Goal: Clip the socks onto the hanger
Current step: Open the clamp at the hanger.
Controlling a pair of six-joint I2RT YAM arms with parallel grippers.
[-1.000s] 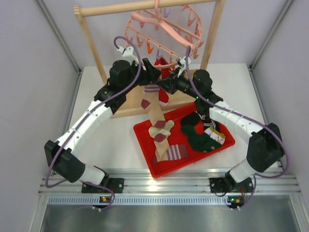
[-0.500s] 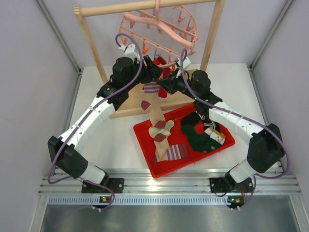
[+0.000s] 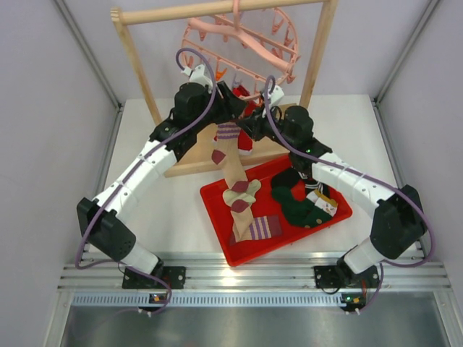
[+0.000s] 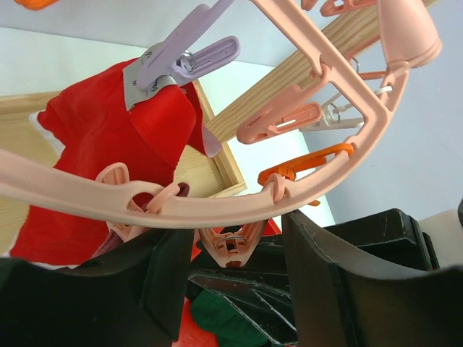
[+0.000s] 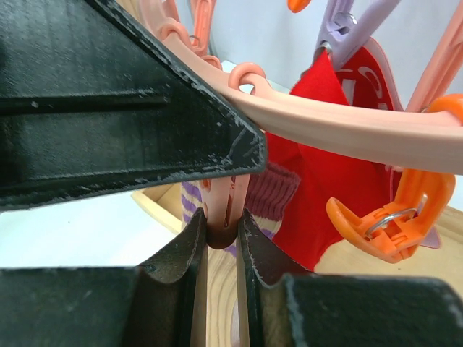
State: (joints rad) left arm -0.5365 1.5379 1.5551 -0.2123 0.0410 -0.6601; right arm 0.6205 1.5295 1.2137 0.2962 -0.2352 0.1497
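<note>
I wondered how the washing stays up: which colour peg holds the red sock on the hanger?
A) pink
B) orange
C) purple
C: the left wrist view shows a purple peg pinching the top of the red sock under the pink hanger.

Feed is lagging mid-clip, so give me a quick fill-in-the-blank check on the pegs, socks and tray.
The red sock hangs from the ___ peg.
The right hand is shut on a ___ hanger peg.
The dark green sock lies in the ___ tray.
Missing words: purple; pink; red.
</note>
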